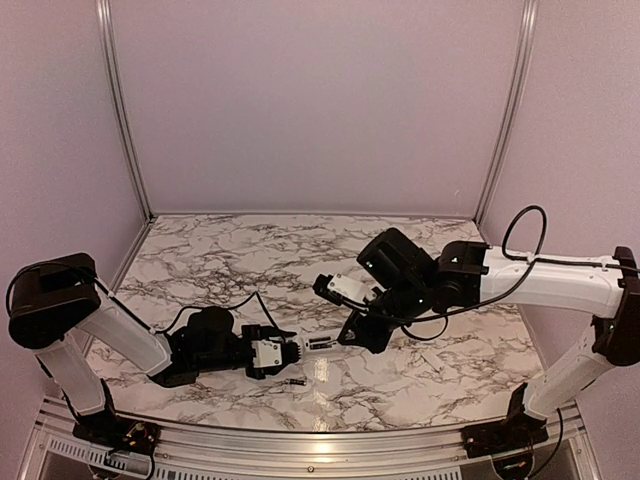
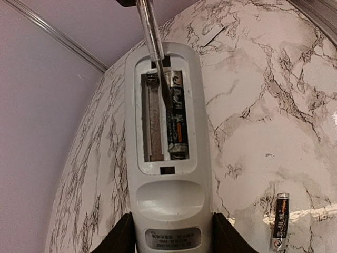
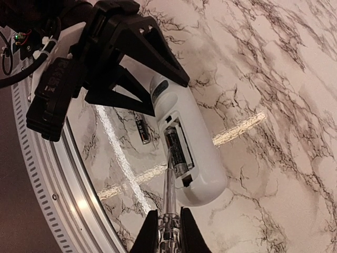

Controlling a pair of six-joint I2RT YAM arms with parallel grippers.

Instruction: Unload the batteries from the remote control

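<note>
Remote control (image 2: 169, 203): white, bay (image 2: 154, 126) face up, no cover on, low over bench (image 1: 220, 250) between the arms

Left claw (image 2: 174, 237): part open, clamped on remote's label end

Seated battery (image 2: 177, 124): in R slot of bay; L slot bare

Right claw (image 3: 168, 232): closed tight on thin tool (image 3: 169, 192), tip inside bay against seated battery's side, about midway along

Loose battery (image 2: 280, 221): flat on bench, near remote

Status, est.: 1 of 2 out; 1 left to lever free & set down
</note>
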